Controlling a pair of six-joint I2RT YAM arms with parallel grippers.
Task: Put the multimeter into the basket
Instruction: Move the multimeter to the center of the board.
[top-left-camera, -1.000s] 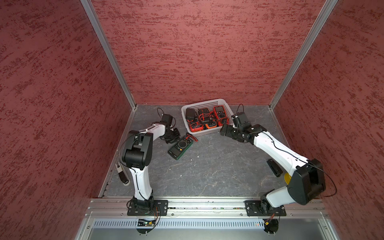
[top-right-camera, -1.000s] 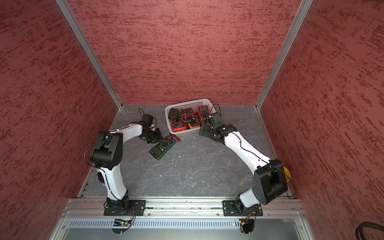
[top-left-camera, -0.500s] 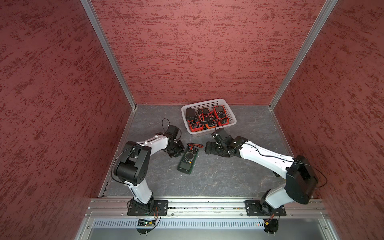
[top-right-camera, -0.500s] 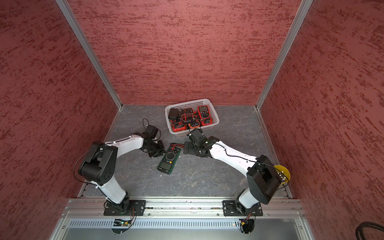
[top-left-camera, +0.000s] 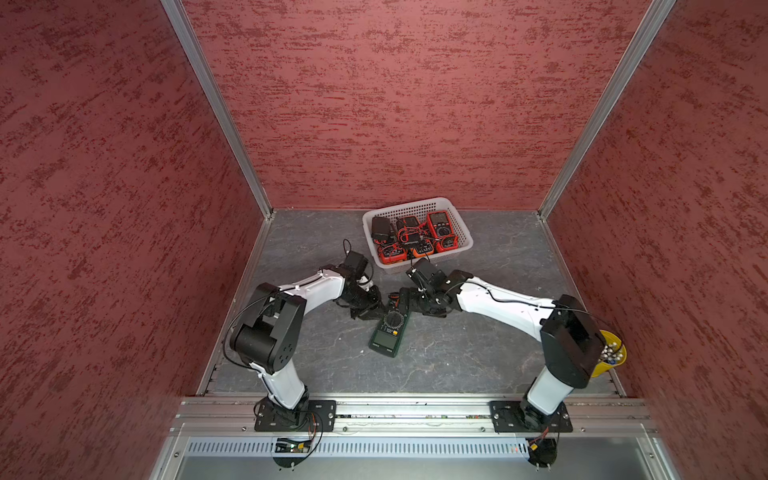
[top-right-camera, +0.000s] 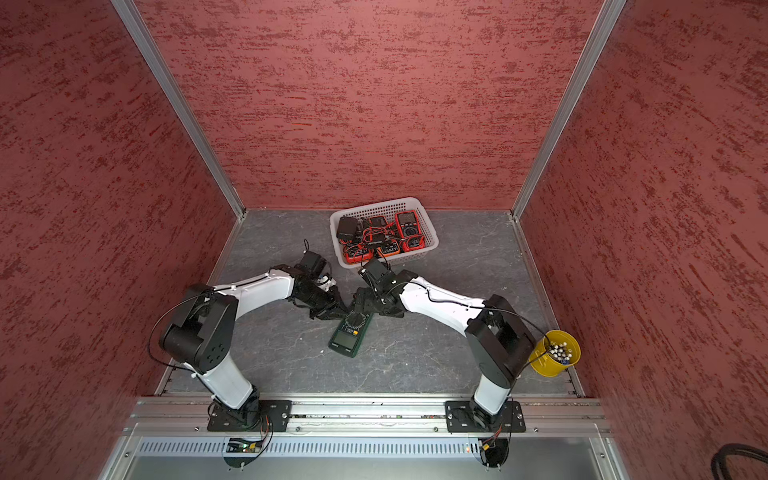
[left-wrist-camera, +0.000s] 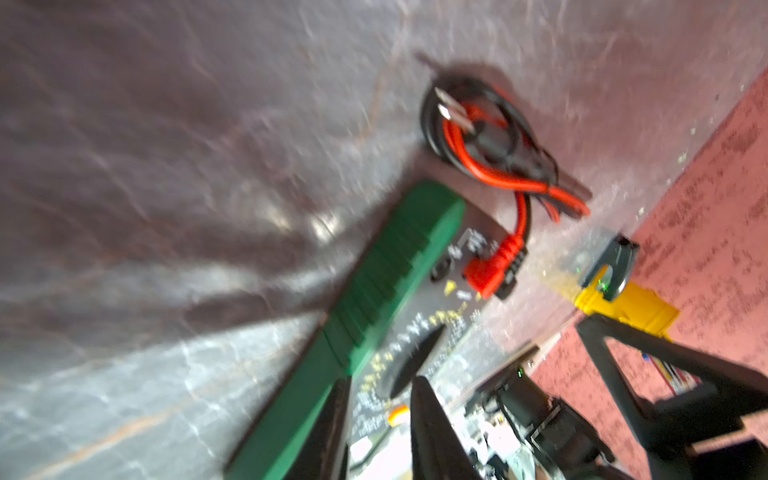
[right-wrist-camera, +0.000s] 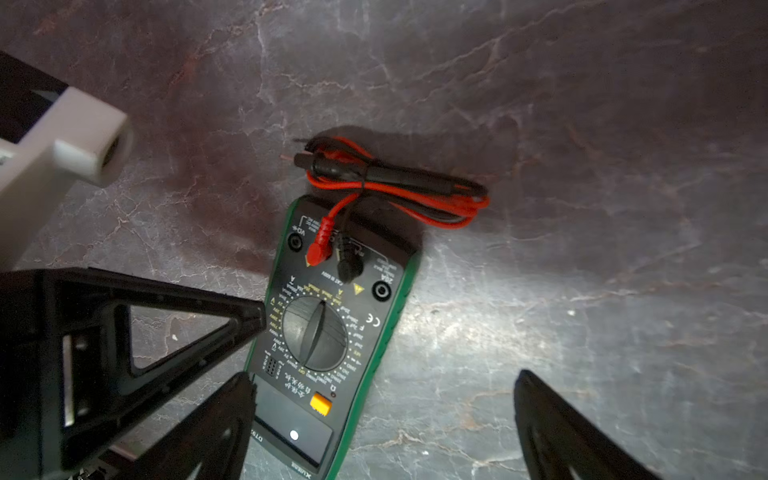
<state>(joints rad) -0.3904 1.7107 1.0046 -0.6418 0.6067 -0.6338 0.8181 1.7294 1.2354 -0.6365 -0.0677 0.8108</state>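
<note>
— Well, where does the multimeter lie?
— Flat on the table, nearer than the basket. The left gripper, nearly closed, touches its left edge; the right gripper gapes wide above it.

The green multimeter lies flat on the grey surface. Its dial end is just beside the left end effector and beneath the right end effector. The white basket, which holds red and black meters, sits just beyond the right end effector. A yellow cup stands well apart from both.
</note>
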